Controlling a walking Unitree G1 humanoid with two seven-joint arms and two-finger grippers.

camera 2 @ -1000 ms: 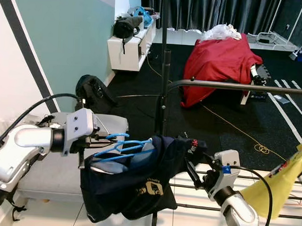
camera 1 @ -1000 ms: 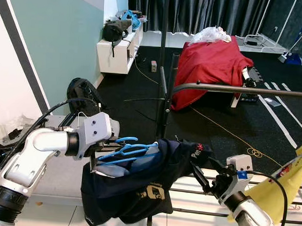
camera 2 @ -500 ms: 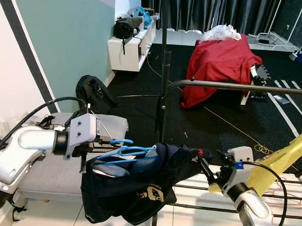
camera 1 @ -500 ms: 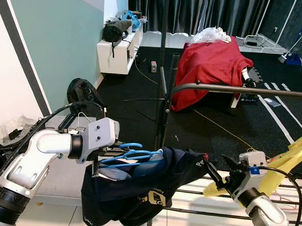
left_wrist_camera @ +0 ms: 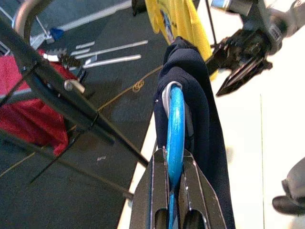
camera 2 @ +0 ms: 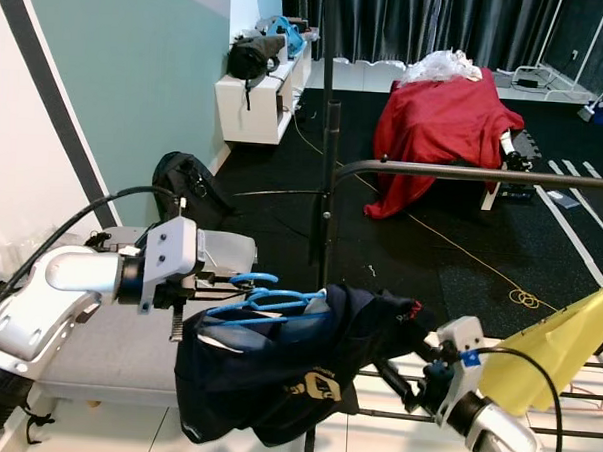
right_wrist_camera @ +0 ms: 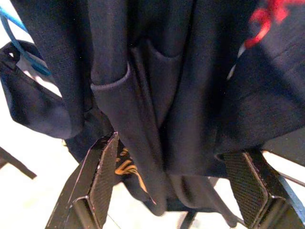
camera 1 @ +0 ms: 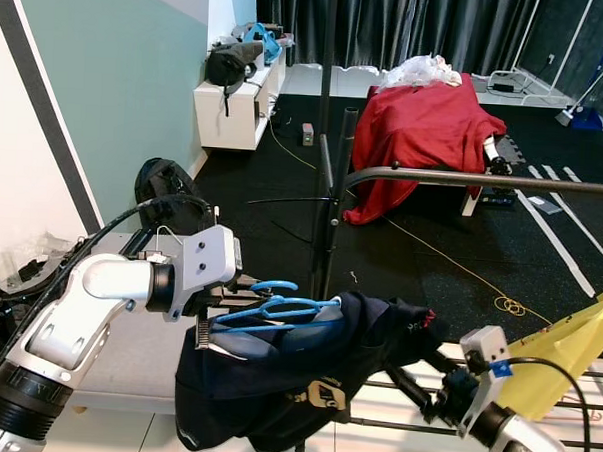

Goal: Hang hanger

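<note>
blue hanger [camera 1: 278,310] – pinched by left gripper [left_wrist_camera: 174,188] | right gripper [right_wrist_camera: 176,191] – spread below navy garment [camera 2: 285,370]

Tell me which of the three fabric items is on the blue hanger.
The dark navy garment, draped over the blue hanger; not the yellow cloth or red cover.

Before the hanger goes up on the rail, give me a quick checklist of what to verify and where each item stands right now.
1. Left tool shut on the blue hanger: ok, its fingers pinch the blue plastic.
2. Dark shirt on the hanger: ok, though bunched, not hanging flat.
3. Right tool clear of the shirt: not ok, its fingers are open with the fabric hanging between them.
4. Hanger hook free of fabric: ok, no fabric covers it.
5. Hanger raised to the clothes rail: not ok, it is held well below the bar.
6. Rail free where the hanger would go: ok, the bar is bare.
</note>
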